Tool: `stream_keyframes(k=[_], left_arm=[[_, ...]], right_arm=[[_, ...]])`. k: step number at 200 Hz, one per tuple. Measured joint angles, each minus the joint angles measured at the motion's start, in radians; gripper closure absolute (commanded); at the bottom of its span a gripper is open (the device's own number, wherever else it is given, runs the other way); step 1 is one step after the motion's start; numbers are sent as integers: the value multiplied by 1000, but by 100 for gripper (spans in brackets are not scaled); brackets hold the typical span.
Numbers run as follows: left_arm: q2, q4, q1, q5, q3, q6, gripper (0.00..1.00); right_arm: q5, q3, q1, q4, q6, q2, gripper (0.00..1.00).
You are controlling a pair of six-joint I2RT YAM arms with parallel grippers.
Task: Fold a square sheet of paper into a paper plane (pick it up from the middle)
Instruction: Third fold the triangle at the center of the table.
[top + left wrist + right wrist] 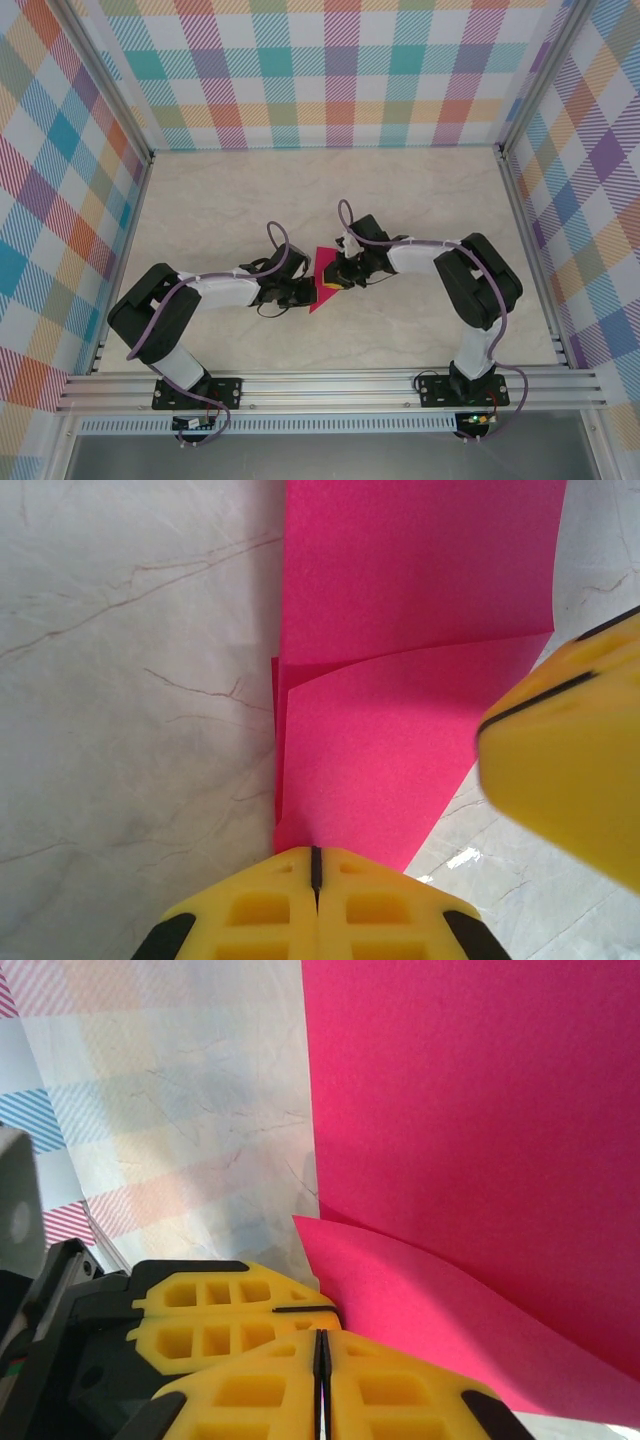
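**Location.** The sheet of thin magenta-pink paper [322, 295] sits at the middle of the pale marbled tabletop [400, 200], between the two arms. It is already partly folded. In the left wrist view one layer lies over another, and the upper flap [380, 750] bows upward instead of lying flat.

**Pincer state.**
- The left pincer [315, 865] has its fingers pressed together. The sheet narrows straight into the seam between them, so it appears clamped on the near corner of the sheet.
- The right pincer [320, 1345] has its fingers slightly apart. A curled layer of the sheet runs up to its tips, but whether the paper is actually pinched between them cannot be told.
- In the overhead view the two pincers meet almost tip to tip at the paper.

**Handling properties (judgement).**
- The sheet is very light and has little stiffness. Any unsupported part is likely to droop or spring back, as the bowed flap suggests.
- The surface looks smooth, so the sheet can slide on the tabletop if it is pushed rather than pinned.
- It probably creases permanently and can tear under a hard pull.

**Where to hold (judgement).**
- Grip at a folded edge or corner, where the doubled layers are stiffer.
- Pin the sheet near the fold line with one pincer while the other carries the flap.
- Avoid long, unsupported spans.
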Motion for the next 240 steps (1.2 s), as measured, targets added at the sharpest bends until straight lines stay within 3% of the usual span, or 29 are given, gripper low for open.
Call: stream_keyframes(k=[37,81,171,240], left_arm=[[2,1,0,0,-1,0,100],[17,47,0,3,-7,3,100],[12,84,0,11,-26,3,100],[-70,81,0,8,-105,3,100]], right_arm=[[51,-41,-20,8,3,22,89],[-27,-89,-106,92,6,20,87],[24,-80,-203,46,-28,-4,82],[57,-126,-224,8,-47,-211,72]])
